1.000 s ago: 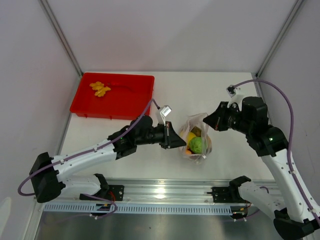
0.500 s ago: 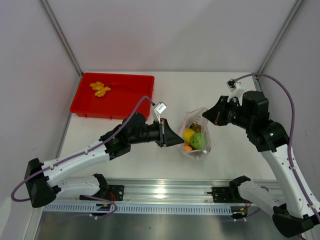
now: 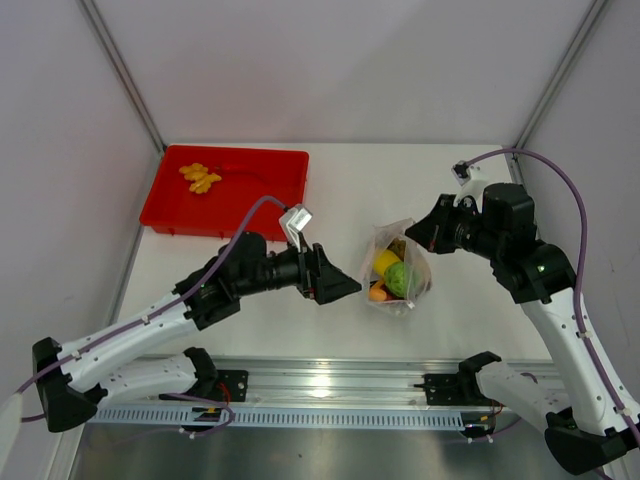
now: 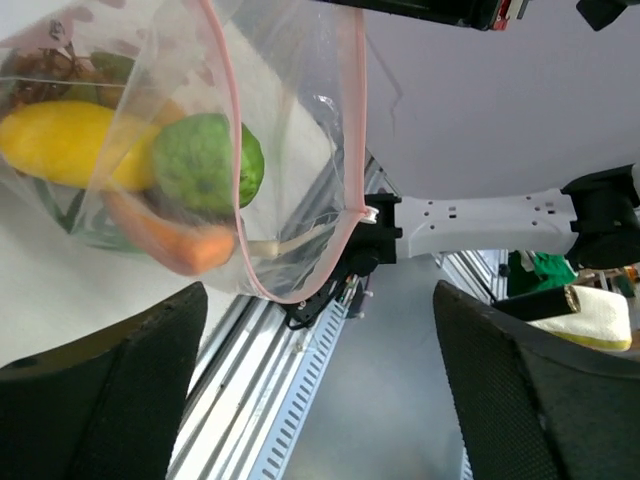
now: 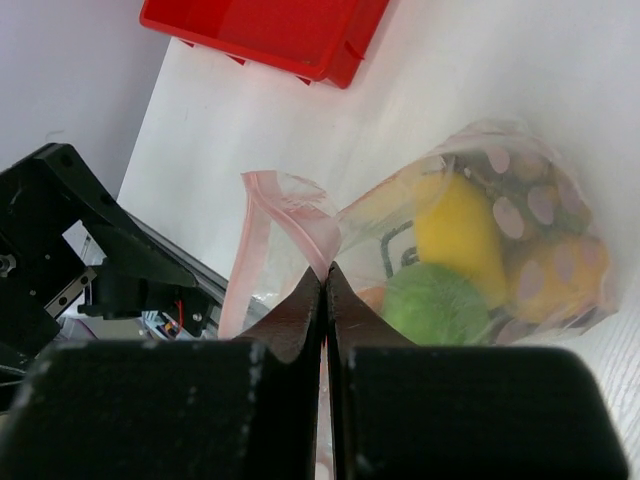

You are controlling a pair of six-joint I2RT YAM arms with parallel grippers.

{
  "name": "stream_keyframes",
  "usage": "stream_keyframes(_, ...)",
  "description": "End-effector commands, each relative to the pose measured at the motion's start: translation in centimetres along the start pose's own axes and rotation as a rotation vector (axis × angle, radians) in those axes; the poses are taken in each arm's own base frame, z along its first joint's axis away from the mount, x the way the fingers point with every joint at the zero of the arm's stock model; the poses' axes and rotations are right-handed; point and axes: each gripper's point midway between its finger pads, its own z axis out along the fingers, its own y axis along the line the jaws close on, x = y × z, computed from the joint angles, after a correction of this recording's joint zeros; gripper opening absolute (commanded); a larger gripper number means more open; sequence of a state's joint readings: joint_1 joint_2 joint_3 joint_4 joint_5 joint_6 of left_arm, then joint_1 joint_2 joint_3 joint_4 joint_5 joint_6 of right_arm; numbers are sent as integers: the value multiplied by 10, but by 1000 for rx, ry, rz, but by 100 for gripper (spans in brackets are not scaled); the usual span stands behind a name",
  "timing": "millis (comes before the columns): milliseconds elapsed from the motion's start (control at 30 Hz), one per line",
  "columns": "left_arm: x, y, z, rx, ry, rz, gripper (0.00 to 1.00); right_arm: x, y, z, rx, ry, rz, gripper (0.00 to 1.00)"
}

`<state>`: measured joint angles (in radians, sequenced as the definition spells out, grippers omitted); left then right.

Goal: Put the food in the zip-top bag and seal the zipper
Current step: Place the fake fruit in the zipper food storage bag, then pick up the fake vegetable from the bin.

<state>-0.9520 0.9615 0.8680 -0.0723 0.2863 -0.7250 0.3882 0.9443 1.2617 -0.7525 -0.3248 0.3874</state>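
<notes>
At the far left of the desk [image 3: 330, 190] a red tray [image 3: 225, 195] is lying with one yellow piece [image 3: 200, 177] inside it, well apart from everything else. Moving right, we are seeing the left fingers [image 4: 110, 400] standing wide apart and holding nothing, just beside the zip-top bag [image 3: 395, 270] and pointing toward it. The bag is sitting near the middle of the desk, between the two arms, with its lower part resting on the surface. From overhead its long axis is running roughly from the far side toward the near edge. Its mouth is gaping and turning toward the left arm, and the zipper [image 4: 240, 190] is looping open around that mouth, unsealed. Through the clear plastic we are making out the food: a yellow fruit [image 4: 70, 145], a green cabbage [image 4: 205, 165] and an orange piece [image 4: 175, 245] crowding together, with something brown behind them that is too dim to name. At the right, the right fingers [image 5: 290, 320] are pressing together on the pink strip at the bag's upper far corner, holding that edge up.
</notes>
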Motion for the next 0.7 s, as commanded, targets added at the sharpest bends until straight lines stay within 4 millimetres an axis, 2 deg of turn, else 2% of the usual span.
stream_keyframes(0, -19, -5, -12, -8, -69, 59, 97, -13, 8, -6, -26, -52, -29, 0)
stream_keyframes(167, -31, 5, -26, -72, -134, 63, 100, -9, 6, -6, -21, -38, -35, 0)
stream_keyframes(300, -41, 30, -45, -187, -183, 23, 100, -5, 5, -4, -21, -27, -27, 0)
stream_keyframes(333, -52, 37, -56, -215, -227, 11, 99, -4, 4, -4, -20, -24, -26, 0)
stream_keyframes(500, -73, 68, -89, -328, -353, -69, 98, -1, 2, -1, -23, -20, -18, 0)
stream_keyframes(533, -78, 82, -97, -370, -390, -103, 98, -1, 3, 0, -25, -17, -18, 0)
stream_keyframes(600, -92, 92, -111, -403, -465, -142, 98, -1, 3, 1, -29, -17, -18, 0)
stream_keyframes(667, -101, 98, -116, -414, -503, -161, 98, -2, 3, 2, -31, -18, -20, 0)
